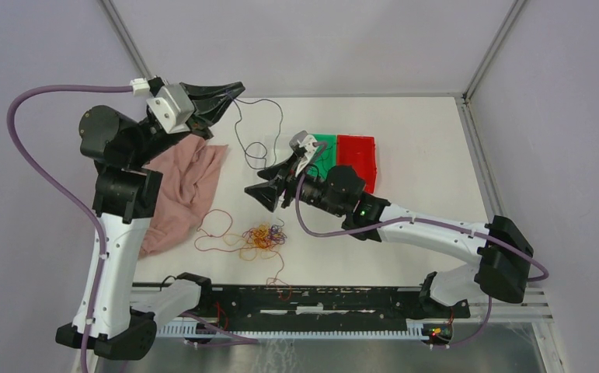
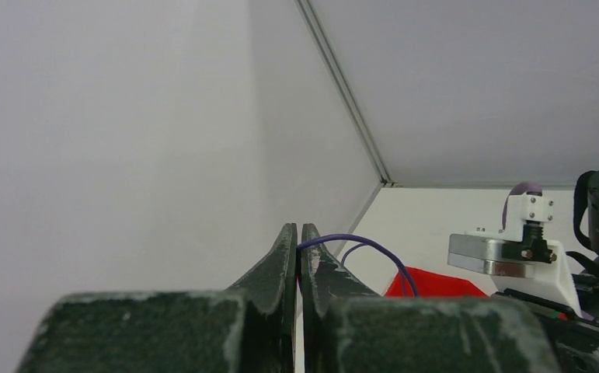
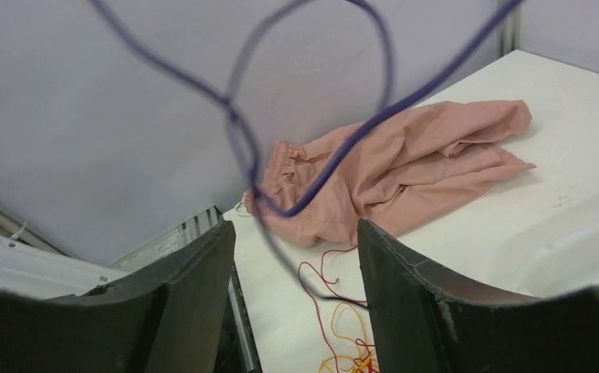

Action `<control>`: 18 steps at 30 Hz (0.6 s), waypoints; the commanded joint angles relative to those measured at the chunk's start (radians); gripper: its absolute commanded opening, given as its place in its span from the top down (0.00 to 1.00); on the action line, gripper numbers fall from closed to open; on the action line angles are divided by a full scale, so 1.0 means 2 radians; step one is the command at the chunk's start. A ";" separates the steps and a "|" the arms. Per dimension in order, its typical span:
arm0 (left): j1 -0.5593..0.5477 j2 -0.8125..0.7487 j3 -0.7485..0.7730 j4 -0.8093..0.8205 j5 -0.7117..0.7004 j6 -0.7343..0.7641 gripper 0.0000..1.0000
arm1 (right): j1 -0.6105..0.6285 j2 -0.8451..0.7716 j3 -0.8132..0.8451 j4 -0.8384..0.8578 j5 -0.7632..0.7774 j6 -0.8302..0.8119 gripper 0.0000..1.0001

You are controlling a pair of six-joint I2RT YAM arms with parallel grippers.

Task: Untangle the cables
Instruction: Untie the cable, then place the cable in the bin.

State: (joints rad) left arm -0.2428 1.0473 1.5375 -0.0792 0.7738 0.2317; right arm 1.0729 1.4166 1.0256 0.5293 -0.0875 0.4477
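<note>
Pinching purple cable (image 2: 341,236) w/ L pincer (image 2: 297,233); R pincer (image 3: 294,233) wide, gripping nothing.

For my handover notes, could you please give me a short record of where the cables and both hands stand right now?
left hand: raised at the far left, shut on the purple cable
right hand: open above mid-table; the purple cable hangs between its fingers, not gripped
purple cable: strung loosely from the left hand toward the right hand
tangle: red, orange-yellow and dark wires knotted together on the table, near side
pink cloth: crumpled, left of the tangle
bins: green bin and red bin, side by side, far side
</note>
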 commanded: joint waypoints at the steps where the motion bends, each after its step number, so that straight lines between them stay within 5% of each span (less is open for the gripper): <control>1: -0.001 -0.012 0.000 0.009 0.015 -0.032 0.97 | 0.003 -0.010 0.028 -0.019 0.061 -0.053 0.38; 9: -0.002 -0.021 -0.017 0.010 0.022 -0.054 0.97 | -0.002 -0.027 0.021 -0.039 0.111 -0.075 0.49; 18: -0.004 -0.027 -0.038 0.014 0.024 -0.069 0.97 | -0.008 -0.044 0.018 -0.055 0.117 -0.058 0.45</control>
State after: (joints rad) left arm -0.2447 1.0107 1.4677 -0.0765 0.8055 0.1520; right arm 1.0645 1.3663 1.0351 0.4038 0.1257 0.3248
